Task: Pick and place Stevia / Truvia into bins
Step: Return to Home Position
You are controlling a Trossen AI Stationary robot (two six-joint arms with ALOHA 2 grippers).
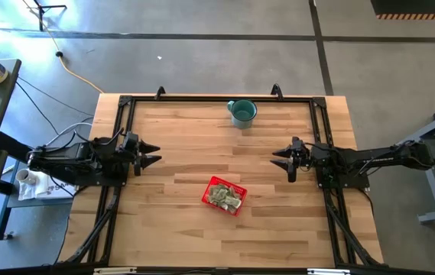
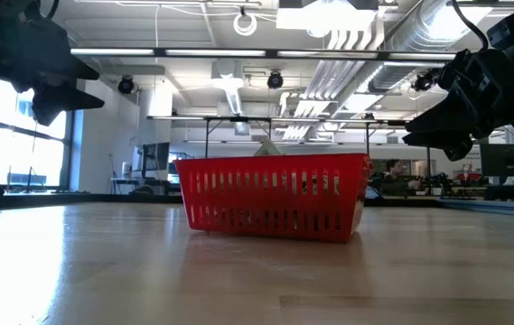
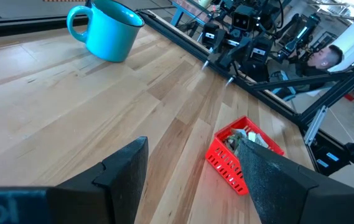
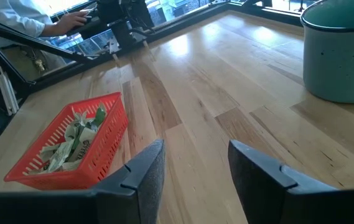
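The red mesh basket (image 1: 224,196) stands on the table near the near-middle, with several pale green-printed sweetener packets (image 4: 72,142) heaped inside it; the basket (image 2: 275,197) also shows in the low view and the basket (image 3: 239,155) in the left wrist view. I see no loose packets on the table. My left gripper (image 1: 153,153) hovers open at the table's left side, left of the basket. My right gripper (image 1: 280,160) hovers open at the right side, fingers pointing toward the middle. Both are raised above the table.
A teal mug (image 1: 241,112) stands near the table's far edge, middle. A black frame (image 1: 217,98) runs around the tabletop. A person's hand (image 4: 71,18) shows beyond the table's left side. Bare wood lies between the grippers and the basket.
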